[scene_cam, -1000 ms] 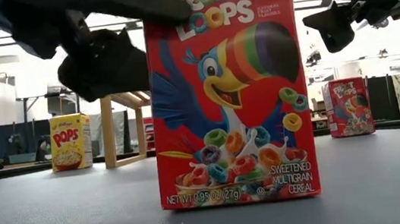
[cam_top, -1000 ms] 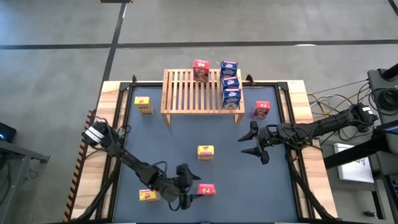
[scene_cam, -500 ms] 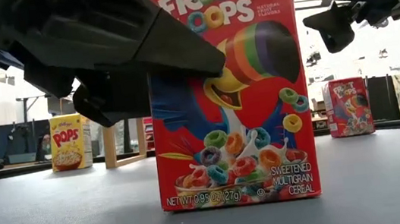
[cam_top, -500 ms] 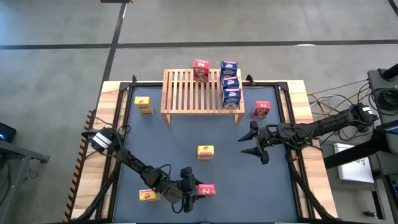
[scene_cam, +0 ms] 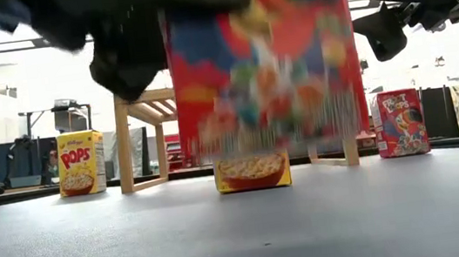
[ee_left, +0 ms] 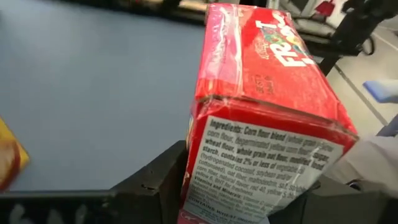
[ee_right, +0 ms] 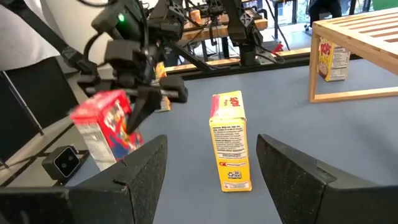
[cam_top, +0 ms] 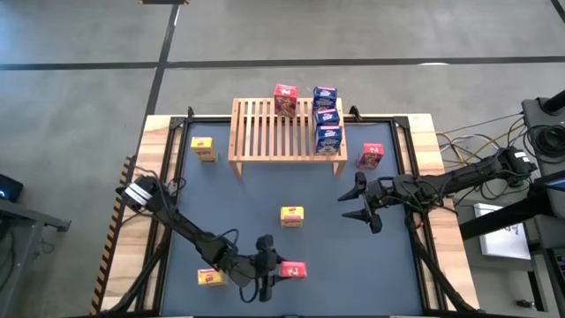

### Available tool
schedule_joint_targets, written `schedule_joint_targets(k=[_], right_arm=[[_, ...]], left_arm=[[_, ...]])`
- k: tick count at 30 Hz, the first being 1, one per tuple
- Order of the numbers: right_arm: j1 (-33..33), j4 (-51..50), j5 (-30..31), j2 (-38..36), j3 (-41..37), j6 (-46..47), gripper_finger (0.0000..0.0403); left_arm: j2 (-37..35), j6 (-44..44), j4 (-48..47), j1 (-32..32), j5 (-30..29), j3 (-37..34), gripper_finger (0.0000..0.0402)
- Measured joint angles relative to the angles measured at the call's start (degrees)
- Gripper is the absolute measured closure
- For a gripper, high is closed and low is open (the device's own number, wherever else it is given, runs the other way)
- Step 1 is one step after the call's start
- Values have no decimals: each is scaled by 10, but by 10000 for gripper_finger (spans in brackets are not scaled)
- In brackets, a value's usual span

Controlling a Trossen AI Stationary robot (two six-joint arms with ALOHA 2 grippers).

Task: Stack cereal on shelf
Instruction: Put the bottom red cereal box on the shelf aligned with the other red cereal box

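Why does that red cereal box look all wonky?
The left pincer grips the red cereal box near the table's front edge, and the right wrist view shows the box leaning over rather than upright. In the low view its bottom edge is clear of the table. Nothing looks spilled or torn.

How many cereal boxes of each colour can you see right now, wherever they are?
Red boxes: 3
Blue boxes: 3
Yellow boxes: 3
Total: 9
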Motion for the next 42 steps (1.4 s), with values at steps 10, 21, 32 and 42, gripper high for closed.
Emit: schedule_joint_targets(k=[10, 21, 32, 42], right_arm=[[0, 1, -16, -1, 0, -7, 168], [0, 1, -16, -1, 0, -13, 168], [0, 5, -15, -1, 0, -22, 168], [0, 17, -9, -1, 0, -56, 168]], left_arm=[[-123, 117, -85, 33, -14, 0, 240], [-293, 224, -251, 201, 66, 0, 239], [-322, 301, -253, 488, 374, -1, 239], [-291, 310, -195, 609, 490, 0, 239]])
